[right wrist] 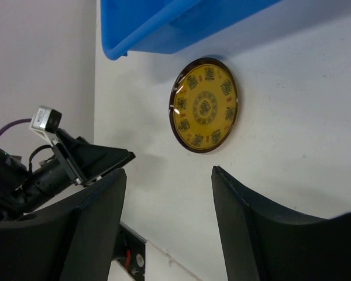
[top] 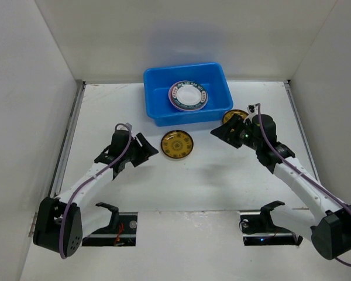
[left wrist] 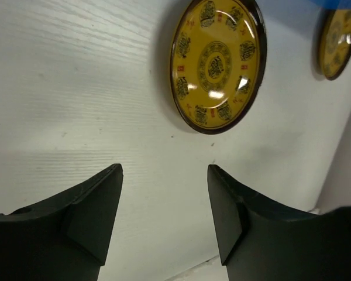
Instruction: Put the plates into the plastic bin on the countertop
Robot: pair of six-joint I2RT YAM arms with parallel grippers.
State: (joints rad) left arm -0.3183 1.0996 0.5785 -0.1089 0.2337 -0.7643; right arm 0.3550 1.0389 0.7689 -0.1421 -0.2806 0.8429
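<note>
The blue plastic bin [top: 158, 99] stands at the back of the white countertop [top: 193, 181]. It holds a stack of plates topped by a white one with a teal patterned rim [top: 190, 95]; a pink edge shows under it. One yellow-gold plate [top: 177, 144] lies flat in front of the bin; it also shows in the left wrist view [left wrist: 217, 64] and the right wrist view [right wrist: 205, 105]. A second yellow-gold plate [top: 234, 115] lies by the bin's right corner, partly hidden by my right arm. My left gripper [top: 147, 147] is open and empty, left of the middle plate. My right gripper [top: 222, 130] is open and empty, to its right.
White walls enclose the countertop on three sides. The bin's edge [right wrist: 164, 29] and my left gripper [right wrist: 88, 161] show in the right wrist view. The second yellow plate [left wrist: 338, 42] shows at the left wrist view's upper right. Arm mounts [top: 117, 222] sit at the near edge.
</note>
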